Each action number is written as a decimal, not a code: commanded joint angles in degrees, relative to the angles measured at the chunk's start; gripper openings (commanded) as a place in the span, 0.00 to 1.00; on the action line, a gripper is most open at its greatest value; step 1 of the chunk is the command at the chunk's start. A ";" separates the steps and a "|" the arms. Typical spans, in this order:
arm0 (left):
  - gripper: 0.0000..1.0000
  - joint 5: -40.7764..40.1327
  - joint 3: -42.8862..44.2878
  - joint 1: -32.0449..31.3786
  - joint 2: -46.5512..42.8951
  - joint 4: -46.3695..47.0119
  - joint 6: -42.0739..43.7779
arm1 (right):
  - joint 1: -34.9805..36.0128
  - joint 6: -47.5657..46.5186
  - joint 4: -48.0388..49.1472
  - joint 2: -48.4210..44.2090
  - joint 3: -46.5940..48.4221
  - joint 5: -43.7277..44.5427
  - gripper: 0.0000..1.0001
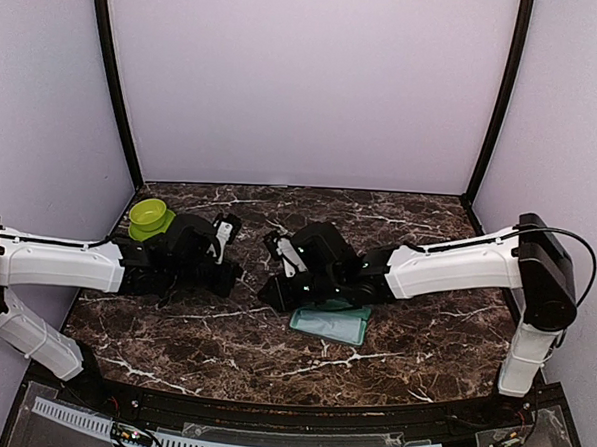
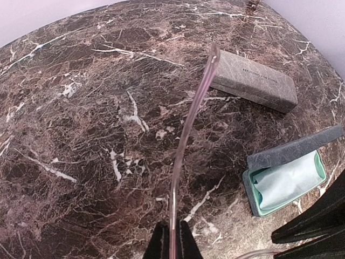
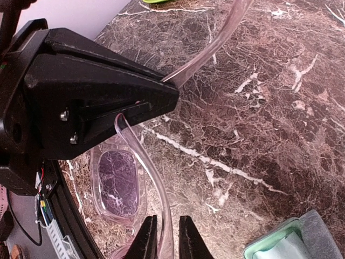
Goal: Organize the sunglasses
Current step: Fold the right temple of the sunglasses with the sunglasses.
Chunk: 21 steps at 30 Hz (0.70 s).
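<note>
The sunglasses (image 3: 118, 183) have a clear pinkish frame and purple-tinted lenses, and hang just above the marble between my two grippers. My left gripper (image 2: 172, 244) is shut on one temple arm (image 2: 188, 118), which curves away from it. In the right wrist view that same gripper is the big black body (image 3: 81, 91) at upper left. My right gripper (image 3: 167, 241) straddles the other temple arm (image 3: 145, 162). The arm rests against its left finger, and a small gap shows at the right finger. In the top view both grippers (image 1: 231, 270) (image 1: 272, 287) meet at the table's middle.
An open grey case (image 2: 285, 181) with teal lining and a pale cloth inside lies just right of the glasses, also seen as the open case (image 1: 328, 323) from above. A closed grey case (image 2: 253, 81) lies farther back. A green bowl (image 1: 151, 216) stands at the back left.
</note>
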 commanded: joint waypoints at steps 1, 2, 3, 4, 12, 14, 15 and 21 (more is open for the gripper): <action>0.00 -0.42 -0.56 -0.10 -0.07 3.26 -0.01 | 0.81 -0.92 -0.29 1.41 0.94 -3.02 0.16; 0.00 -0.47 -0.65 -0.15 0.01 3.43 0.08 | 0.83 -0.92 -0.26 1.37 0.89 -3.38 0.17; 0.00 -0.51 -0.66 -0.16 0.03 3.50 0.12 | 0.79 -0.92 -0.21 1.47 0.85 -3.62 0.17; 0.00 -0.51 -0.66 -0.16 0.02 3.59 0.12 | 0.78 -0.92 -0.20 1.46 0.85 -3.90 0.17; 0.00 -0.96 -0.92 -0.42 0.33 4.08 0.64 | 0.75 -0.92 -0.33 0.52 0.17 -3.03 0.19; 0.00 -1.08 -1.08 -0.43 0.45 4.08 0.89 | 0.51 -0.92 -0.52 -0.19 -0.15 -1.75 0.26; 0.00 -1.10 -1.10 -0.42 0.59 4.08 0.98 | 0.34 -0.88 -0.60 -0.72 -0.32 -1.00 0.31; 0.00 -1.07 -1.62 -0.82 1.35 4.25 1.86 | -1.37 -1.04 -0.24 -4.57 -1.61 -0.24 0.51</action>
